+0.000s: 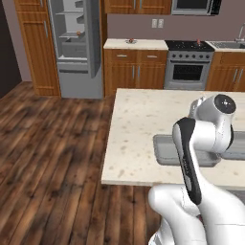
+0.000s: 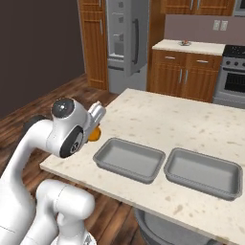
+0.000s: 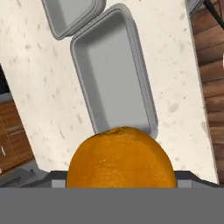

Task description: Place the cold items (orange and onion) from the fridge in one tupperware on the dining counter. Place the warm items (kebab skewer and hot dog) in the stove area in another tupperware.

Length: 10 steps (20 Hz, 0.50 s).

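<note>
hand view: orange held above the near tupperware

hand view shows the orange (image 3: 121,157) filling the lower frame, clamped in our end effector (image 3: 121,177), whose jaws stand wide around the fruit. we carry it high so it can clear the rim of the nearer tupperware (image 3: 144,94), which lies just ahead and below with its bottom bare. a second tupperware (image 3: 59,26) sits right beside it, also bare.

from the right base view, the orange (image 2: 94,134) peeks out behind the wrist, near the counter (image 2: 158,119) edge and just short of the left tray (image 2: 107,165). we judge a short move forward over that tray, then a lowering and release, is what comes next.

the counter is wide and uncluttered past the trays, so there is free room on all sides; the near edge drops to the wood floor (image 1: 52,143), so a release too early could lose the fruit.
</note>
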Available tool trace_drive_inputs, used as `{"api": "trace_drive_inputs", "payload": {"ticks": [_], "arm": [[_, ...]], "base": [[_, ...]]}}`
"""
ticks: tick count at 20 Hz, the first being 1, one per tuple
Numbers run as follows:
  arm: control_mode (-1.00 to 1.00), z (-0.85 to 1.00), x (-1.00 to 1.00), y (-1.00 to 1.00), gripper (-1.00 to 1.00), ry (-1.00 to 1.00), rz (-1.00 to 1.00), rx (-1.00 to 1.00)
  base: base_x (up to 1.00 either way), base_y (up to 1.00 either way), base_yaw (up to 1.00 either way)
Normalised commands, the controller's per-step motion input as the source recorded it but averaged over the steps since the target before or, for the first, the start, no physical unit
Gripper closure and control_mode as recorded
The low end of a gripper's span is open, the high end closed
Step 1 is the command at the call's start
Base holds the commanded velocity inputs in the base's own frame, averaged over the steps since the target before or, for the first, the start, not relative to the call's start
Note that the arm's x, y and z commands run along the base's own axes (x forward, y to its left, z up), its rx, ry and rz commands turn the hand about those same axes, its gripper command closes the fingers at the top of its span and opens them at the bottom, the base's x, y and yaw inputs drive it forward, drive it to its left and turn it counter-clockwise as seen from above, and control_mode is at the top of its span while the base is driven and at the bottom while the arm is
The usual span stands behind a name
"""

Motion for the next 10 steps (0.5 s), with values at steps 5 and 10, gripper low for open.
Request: {"api": "trace_drive_inputs", "payload": {"ticks": [5,10], "arm": [[-1.0,-0.48,0.44,-0.65,1.0,0.28,0.07,0.01],[-1.0,-0.52,0.21,-0.91,1.0,0.22,0.07,0.01]], "base": [[0.0,0.0,0.0],[0.0,0.0,0.0]]}}
